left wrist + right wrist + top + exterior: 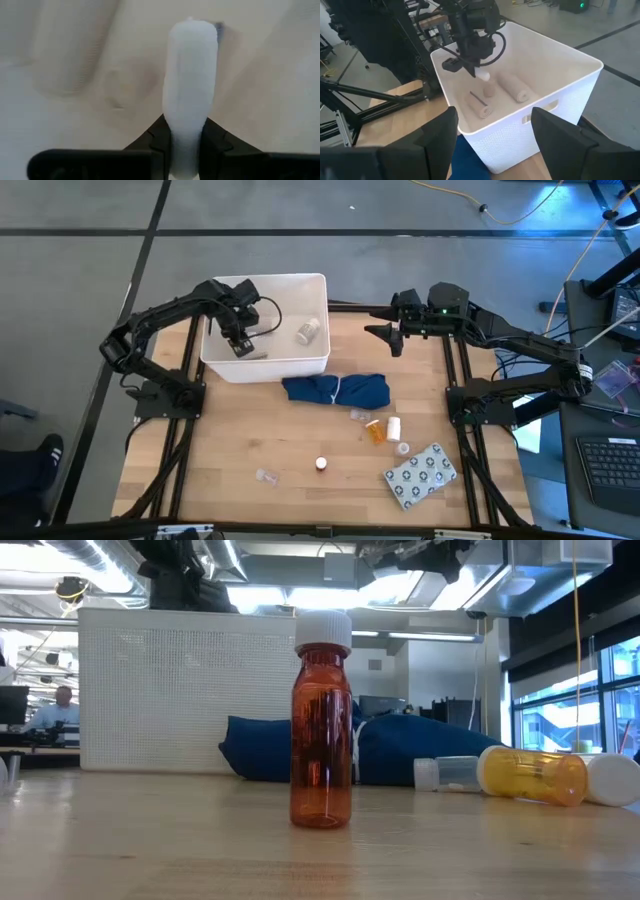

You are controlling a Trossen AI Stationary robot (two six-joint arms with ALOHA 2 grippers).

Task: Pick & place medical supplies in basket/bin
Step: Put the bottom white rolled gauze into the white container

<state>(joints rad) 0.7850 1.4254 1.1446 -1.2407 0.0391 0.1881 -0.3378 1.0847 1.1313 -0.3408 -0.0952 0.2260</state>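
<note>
The left tool [240,345] hangs inside the white tub [313,362], which sits at the far side of the wooden tabletop [230,445], left of centre. It is clenched on a small white vial [191,85]; from the left wrist view the vial stands straight up out of the two dark fingers [215,142], with the pale floor of the tub behind it. From the right arm's camera the same vial shows as a white tip [483,75] under that tool [470,67], held clear above the tub floor. Two white gauze rolls [516,88] lie on that floor, one nearer the middle and another [479,106] beside the near wall; from above, a clear bottle is plain to see toward the tub's right side. The right tool [388,333] waits just past the tub's right edge, above the far rim of the tabletop, its fingers [560,135] spread wide and holding nothing. A dark blue cloth [336,390] lies bunched just in front of the tub. Nearer along the tabletop sit an orange pill bottle [374,429] lying on its side, a small white vial [393,426] just beside it, the grey dotted blister pack [421,475] toward the near right corner, a clear vial [266,476], and an amber bottle [321,725] with a white cap standing upright. A person sits at a desk far back in the room [62,705].
</note>
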